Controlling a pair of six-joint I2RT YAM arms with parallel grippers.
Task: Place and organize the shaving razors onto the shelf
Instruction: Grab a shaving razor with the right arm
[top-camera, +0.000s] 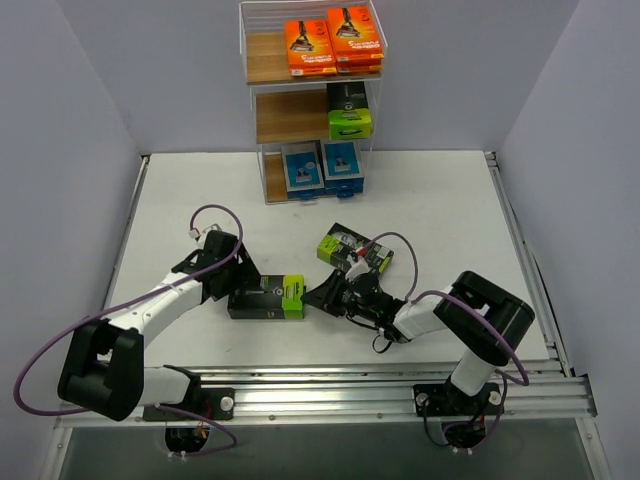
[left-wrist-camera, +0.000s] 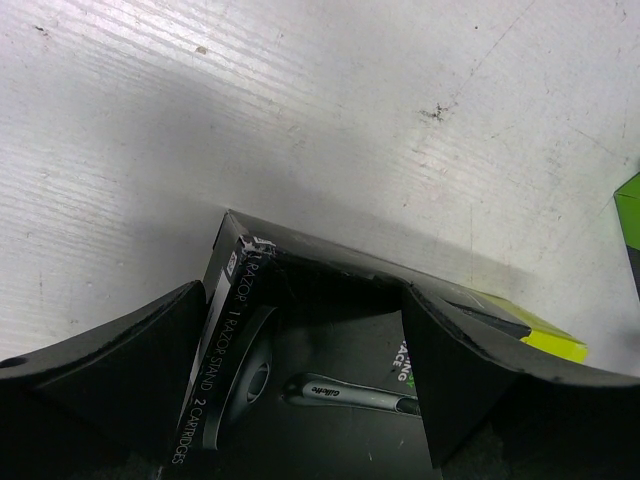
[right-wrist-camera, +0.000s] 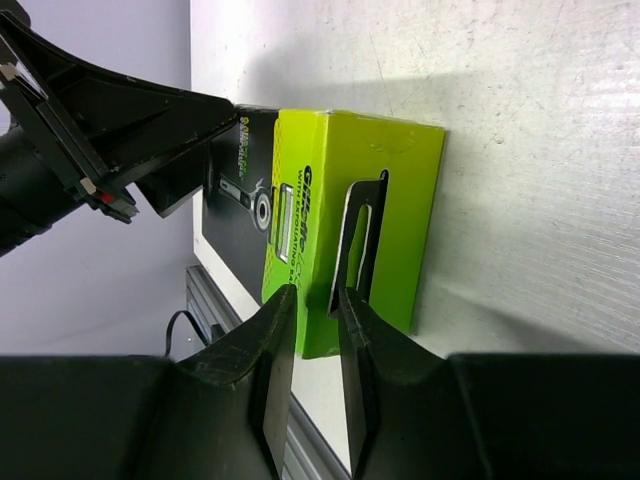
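Lying on the white surface (top-camera: 440, 210) between the two arms, a black razor pack (top-camera: 267, 297) with a lime-green end pointed that green end toward the right arm. The left pincer (top-camera: 232, 296) sat at the pack's black end. Its fingers (left-wrist-camera: 120, 370) were spread wide to either side of that end, one just beside the narrow printed face. Whether they pressed on the pack could not be told. The right pincer (right-wrist-camera: 318, 300) met the green end, its fingers nearly together with only a thin slit between them and their tips at the edge by the hanger tab (right-wrist-camera: 358, 235). Whether anything was pinched there could not be told either. A second black-and-green pack (top-camera: 353, 248) lay tilted on the surface just behind the right arm's wrist. Well back from both, the shelf (top-camera: 285, 118) stood at the far edge. It held orange packs (top-camera: 333, 42) on the railed top tier, black-and-green packs (top-camera: 349, 110) on the middle board and blue-and-white packs (top-camera: 322, 167) on the bottom, all toward the shelf's right side.
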